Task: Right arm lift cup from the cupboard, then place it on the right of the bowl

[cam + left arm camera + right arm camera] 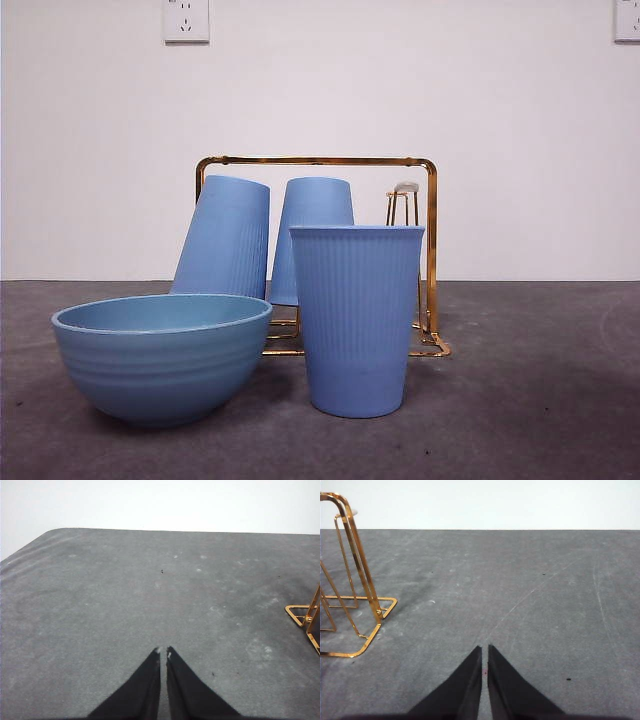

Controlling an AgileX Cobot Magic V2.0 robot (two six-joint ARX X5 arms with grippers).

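My right gripper [484,652] is closed on nothing, hovering over bare table [520,580] with the cupboard [355,570] off to one side. My left gripper [163,652], also closed and empty, waits. The cup [357,318] stands upright on the table just right of the bowl [160,355], in front of the cupboard; two more cups [225,238] rest inverted on its pegs. Placement appears complete. Procedure: remain clear of the cup; retract without sweeping near it.
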